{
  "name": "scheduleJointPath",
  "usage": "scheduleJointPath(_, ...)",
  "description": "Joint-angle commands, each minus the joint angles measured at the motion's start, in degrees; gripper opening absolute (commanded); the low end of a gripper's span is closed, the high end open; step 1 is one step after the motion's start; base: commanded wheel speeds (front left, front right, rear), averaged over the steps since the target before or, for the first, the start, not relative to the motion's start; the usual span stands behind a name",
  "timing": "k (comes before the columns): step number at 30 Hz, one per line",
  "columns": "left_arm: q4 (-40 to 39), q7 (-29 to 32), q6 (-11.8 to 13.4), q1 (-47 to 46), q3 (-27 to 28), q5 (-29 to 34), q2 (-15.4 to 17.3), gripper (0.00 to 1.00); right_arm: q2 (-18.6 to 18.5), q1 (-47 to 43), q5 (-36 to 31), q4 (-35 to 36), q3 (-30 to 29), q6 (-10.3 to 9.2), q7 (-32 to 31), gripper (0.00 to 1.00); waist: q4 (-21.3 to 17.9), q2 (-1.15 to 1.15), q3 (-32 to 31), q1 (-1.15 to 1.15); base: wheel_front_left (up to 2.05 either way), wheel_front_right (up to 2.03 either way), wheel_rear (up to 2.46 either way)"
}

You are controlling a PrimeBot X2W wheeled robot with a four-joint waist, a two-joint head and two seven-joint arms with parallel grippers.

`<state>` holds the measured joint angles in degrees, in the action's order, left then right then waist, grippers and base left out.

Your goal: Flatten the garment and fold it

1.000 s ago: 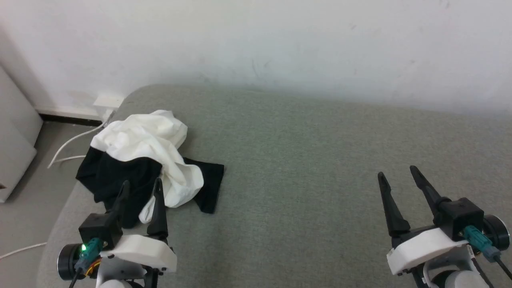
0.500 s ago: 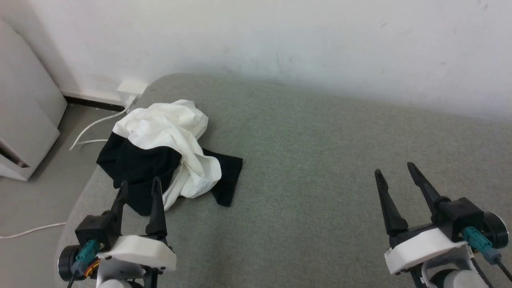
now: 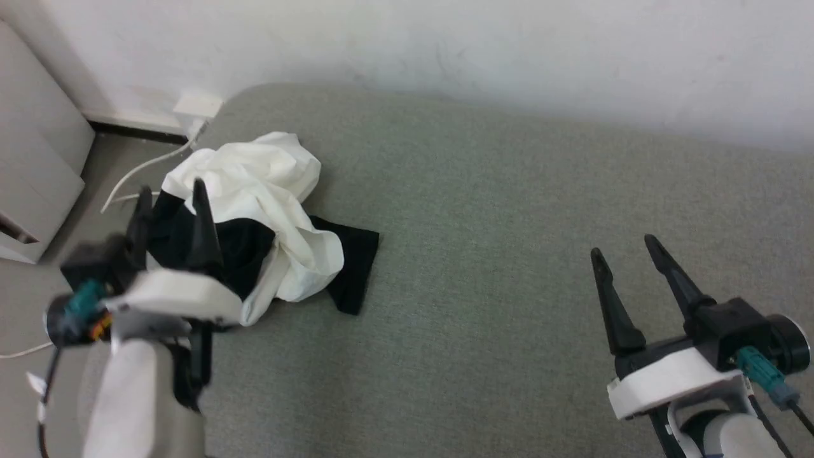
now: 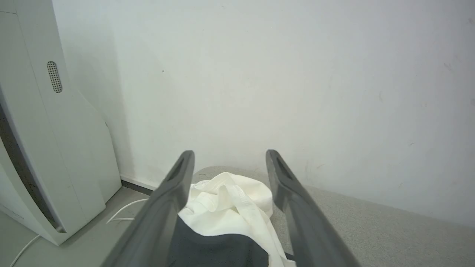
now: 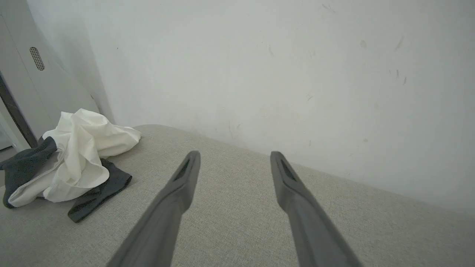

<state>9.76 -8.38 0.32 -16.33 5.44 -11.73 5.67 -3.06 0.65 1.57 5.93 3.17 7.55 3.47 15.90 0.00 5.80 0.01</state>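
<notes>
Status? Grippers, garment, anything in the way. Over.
Left gripper open, above the garment, no grip. Right gripper open over grey surface. Garment crumpled at surface's left edge, unflattened. White cable beside it, off the surface.

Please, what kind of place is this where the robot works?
Probably an indoor room, perhaps a home or a test room: a grey padded surface like a bed against a plain white wall, a crumpled shirt on it, and a white cable trailing beside it.
</notes>
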Motion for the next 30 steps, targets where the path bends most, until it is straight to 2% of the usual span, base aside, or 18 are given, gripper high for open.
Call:
scheduleJointPath(1,1.2,0.3,-0.4,-2.2,0.5,-0.8,0.9,1.0,0.1,0.9,-0.4,0.5,0.1,-0.04,-0.1,1.0,-1.3,0.0,2.2,-0.01,0.0,0.0,0.0)
scheduleJointPath(6,8.7,6.2,-1.4,-10.6,0.6,-2.5,4.5,1.0,0.1,2.4,-0.7,0.9,0.3,-0.04,-0.1,1.0,-3.1,0.0,5.4,-0.01,0.0,0.0,0.0)
scheduleJointPath(12,18.9,16.9,-3.0,-17.1,0.4,-5.2,8.3,1.0,0.1,4.2,-0.4,0.5,0.9,-0.05,0.5,1.0,-5.6,0.0,8.8,-0.01,0.0,0.0,0.0)
scheduleJointPath(18,28.2,26.8,-3.5,-20.3,1.0,-8.0,11.5,1.0,0.1,5.8,0.0,0.3,1.4,-0.05,1.3,1.0,-7.8,0.0,12.1,-0.01,0.0,0.0,0.0)
scheduleJointPath(28,39.2,40.9,-3.8,-23.1,0.8,-11.5,14.3,1.0,0.2,7.8,0.8,-0.4,2.5,-0.06,2.6,1.0,-9.3,0.0,15.3,-0.01,0.0,0.0,0.0)
scheduleJointPath(29,39.9,42.0,-3.8,-23.4,0.8,-11.8,14.6,0.55,0.2,7.9,0.9,-0.4,2.6,-0.06,2.7,1.0,-9.4,0.0,15.4,-0.01,0.0,0.0,0.0)
scheduleJointPath(30,40.6,43.0,-3.8,-23.5,0.7,-12.0,14.8,0.0,0.2,8.0,1.0,-0.5,2.7,-0.06,2.8,1.0,-9.5,0.0,15.5,-0.01,0.0,0.0,0.0)
